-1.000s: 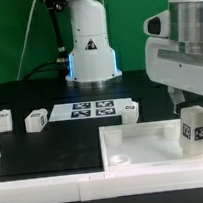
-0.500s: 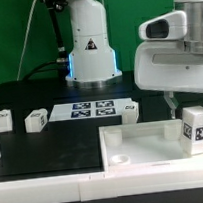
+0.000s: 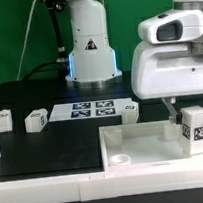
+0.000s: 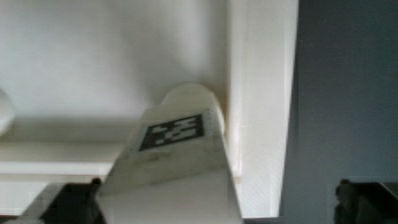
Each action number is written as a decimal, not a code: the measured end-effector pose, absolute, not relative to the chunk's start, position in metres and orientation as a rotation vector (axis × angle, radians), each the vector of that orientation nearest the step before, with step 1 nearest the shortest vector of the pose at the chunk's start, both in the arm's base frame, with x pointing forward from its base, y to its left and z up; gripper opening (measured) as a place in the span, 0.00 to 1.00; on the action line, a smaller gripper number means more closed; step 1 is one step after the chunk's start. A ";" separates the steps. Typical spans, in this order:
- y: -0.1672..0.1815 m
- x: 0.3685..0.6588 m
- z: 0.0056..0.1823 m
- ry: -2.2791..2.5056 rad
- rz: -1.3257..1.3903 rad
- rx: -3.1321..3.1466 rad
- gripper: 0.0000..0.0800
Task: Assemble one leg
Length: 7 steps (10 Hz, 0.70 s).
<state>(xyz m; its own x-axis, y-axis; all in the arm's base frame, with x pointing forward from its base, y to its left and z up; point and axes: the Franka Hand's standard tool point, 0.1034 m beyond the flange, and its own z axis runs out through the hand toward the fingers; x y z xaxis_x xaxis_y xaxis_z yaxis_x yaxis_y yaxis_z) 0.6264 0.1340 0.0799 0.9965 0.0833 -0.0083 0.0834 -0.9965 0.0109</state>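
Note:
A leg [image 3: 195,126], a small white block with a tag on its face, stands upright on the white tray [image 3: 144,146] at its corner on the exterior view's right. My gripper [image 3: 181,108] hangs just above and behind it. In the wrist view the leg [image 4: 178,150] sits between the dark fingers [image 4: 75,203], close to one finger with a wide gap to the other. The jaws stand open. Three more legs [image 3: 4,120], [image 3: 35,120], [image 3: 129,110] lie on the black table behind the tray.
The marker board [image 3: 93,110] lies between the loose legs at the back. The robot's white base [image 3: 89,45] stands behind it. The tray has a round corner socket [image 3: 118,159] near its front left.
My hand has stayed in place. The leg on the tray has straightened a little and stays at the right corner.

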 end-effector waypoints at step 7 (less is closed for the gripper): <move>0.128 0.629 0.080 0.372 -0.006 3.100 0.36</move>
<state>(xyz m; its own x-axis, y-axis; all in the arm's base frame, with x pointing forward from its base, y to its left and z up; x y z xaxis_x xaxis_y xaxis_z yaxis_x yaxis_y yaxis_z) 0.6287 0.1275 0.0803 0.9715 0.2368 -0.0060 0.2369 -0.9714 0.0189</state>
